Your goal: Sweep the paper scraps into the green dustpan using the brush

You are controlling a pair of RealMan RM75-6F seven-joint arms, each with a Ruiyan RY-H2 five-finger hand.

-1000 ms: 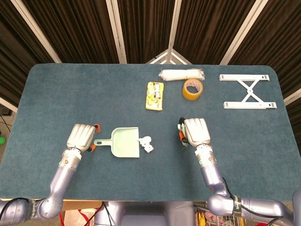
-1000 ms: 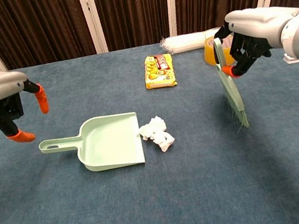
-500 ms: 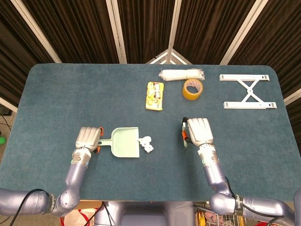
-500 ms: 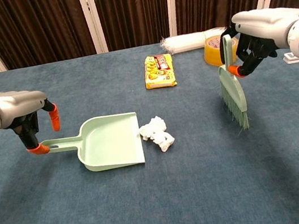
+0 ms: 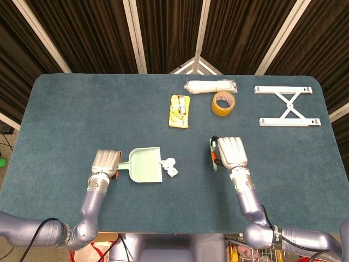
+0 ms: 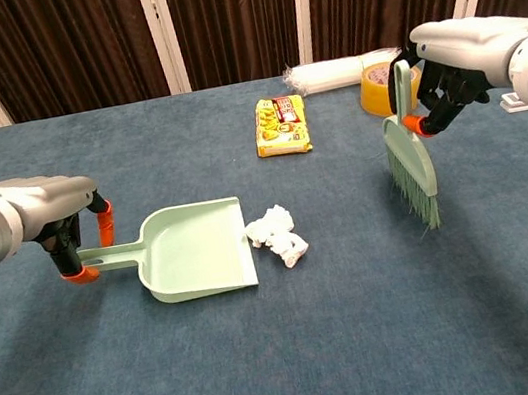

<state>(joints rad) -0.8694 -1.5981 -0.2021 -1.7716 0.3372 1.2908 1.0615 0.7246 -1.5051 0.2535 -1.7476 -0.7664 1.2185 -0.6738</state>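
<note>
Left hand: the left hand (image 6: 38,210) is down at the dustpan's handle, fingers curled over its end, orange fingertips (image 6: 80,276) on either side of it. From where I stand it looks like a grip on the handle, though the palm hides the actual contact.

Right hand: the right hand (image 6: 452,60) holds the brush (image 6: 411,168) by its handle, well to the right of the scraps, fingers wrapped round the top. The brush hangs bristles down, tilted a little, the tips near the cloth; I cannot tell if they touch.

Dustpan: the green dustpan (image 6: 197,251) lies flat on the table (image 6: 290,355), handle pointing to the left, open mouth facing right toward the scraps.

Paper scraps: the paper scraps (image 6: 278,236), a small white crumpled clump, lie just beside the dustpan's open edge, touching it or nearly so. They are on the cloth, not inside the pan.

Further back: a yellow snack packet (image 5: 180,111) lies flat behind the dustpan. To its right sits a roll of tape (image 5: 223,103), and just behind that a white bundle (image 5: 210,86) lying crosswise.

Far right corner: a white folding stand (image 5: 287,106) lies flat on the table in the head view, well apart from everything else.

Backdrop: dark curtains (image 6: 234,15) with pale uprights run behind the table.
</note>
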